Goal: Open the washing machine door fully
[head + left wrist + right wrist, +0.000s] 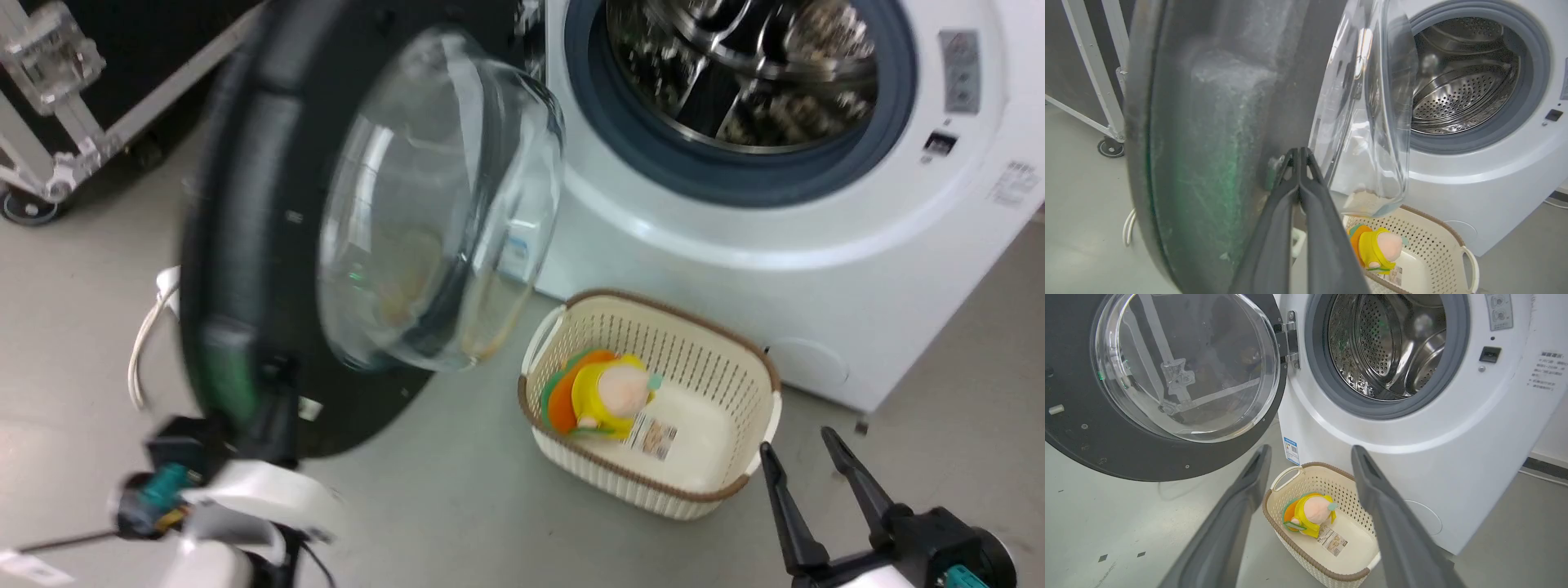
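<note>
— Closest is the left gripper (1299, 152), rising from six o'clock in its own wrist view: both dark fingers (1274, 228) are pressed together, and the tips lie against the inner face of the washing machine door (1208, 122).
— Anything caught between them?
— Can't tell; no gap shows there. From the head, that gripper sits at seven o'clock, at the door's lower rim beside a green patch (219, 371).
— And the door itself?
— Swung well clear of the drum (743, 73), hanging from its metal hinge (1289, 343) at nine o'clock of the opening. In the head view it stands at ten o'clock, blurred, its glass bowl (433, 204) bulging toward the washing machine (735, 269).
— The right gripper (793, 438)?
— Spread wide, holding nothing, at four o'clock in the head view, well apart from the door.
— Below the drum?
— A cream basket (620, 482) stands on the grey floor (457, 506) at the machine's foot, six o'clock of the opening. A yellow-and-orange soft toy (608, 396) lies inside it.
</note>
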Available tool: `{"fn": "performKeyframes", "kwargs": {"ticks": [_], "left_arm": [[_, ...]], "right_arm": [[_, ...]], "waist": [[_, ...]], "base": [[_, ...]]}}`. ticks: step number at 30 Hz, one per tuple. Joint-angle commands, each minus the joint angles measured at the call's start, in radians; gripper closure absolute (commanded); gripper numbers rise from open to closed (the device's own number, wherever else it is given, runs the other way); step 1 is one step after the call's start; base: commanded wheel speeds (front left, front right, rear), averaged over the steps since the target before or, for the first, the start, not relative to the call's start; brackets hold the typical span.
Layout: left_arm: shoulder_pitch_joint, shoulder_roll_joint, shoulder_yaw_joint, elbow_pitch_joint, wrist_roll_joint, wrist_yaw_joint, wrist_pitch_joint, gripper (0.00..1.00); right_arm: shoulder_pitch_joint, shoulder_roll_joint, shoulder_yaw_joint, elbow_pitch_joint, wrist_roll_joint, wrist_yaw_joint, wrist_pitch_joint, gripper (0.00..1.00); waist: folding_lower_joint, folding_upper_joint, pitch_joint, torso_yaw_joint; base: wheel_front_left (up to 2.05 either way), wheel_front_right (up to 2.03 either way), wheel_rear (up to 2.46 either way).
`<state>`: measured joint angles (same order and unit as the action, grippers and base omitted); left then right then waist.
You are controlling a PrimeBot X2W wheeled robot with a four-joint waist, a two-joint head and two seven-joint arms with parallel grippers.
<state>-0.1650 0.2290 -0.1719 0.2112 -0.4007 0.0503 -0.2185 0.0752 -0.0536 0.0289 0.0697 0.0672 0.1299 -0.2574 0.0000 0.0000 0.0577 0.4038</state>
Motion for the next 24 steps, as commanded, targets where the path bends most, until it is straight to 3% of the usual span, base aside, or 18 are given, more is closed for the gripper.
{"fn": "performKeyframes", "kwargs": {"ticks": [1, 13, 24], "left_arm": [[-0.026, 0.022, 0.025, 0.008, -0.013, 0.004, 0.010, 1.00], [-0.189, 0.151, 0.179, 0.158, -0.102, -0.006, 0.021, 1.00], [-0.350, 0.239, 0.256, 0.357, -0.153, -0.045, -0.004, 1.00]], "right_arm": [[-0.021, 0.003, 0.005, 0.001, -0.014, 0.001, -0.004, 0.00], [-0.081, -0.021, 0.002, -0.008, -0.070, 0.001, -0.004, 0.00], [-0.120, -0.049, -0.008, -0.036, -0.077, 0.001, 0.015, 0.00]], "waist": [[0.0000, 0.0000, 0.044, 0.003], [0.0000, 0.0000, 0.196, -0.028], [0.0000, 0.0000, 0.270, -0.055]], "base": [[0.00, 0.00, 0.00], [0.00, 0.00, 0.00], [0.00, 0.00, 0.00]]}}
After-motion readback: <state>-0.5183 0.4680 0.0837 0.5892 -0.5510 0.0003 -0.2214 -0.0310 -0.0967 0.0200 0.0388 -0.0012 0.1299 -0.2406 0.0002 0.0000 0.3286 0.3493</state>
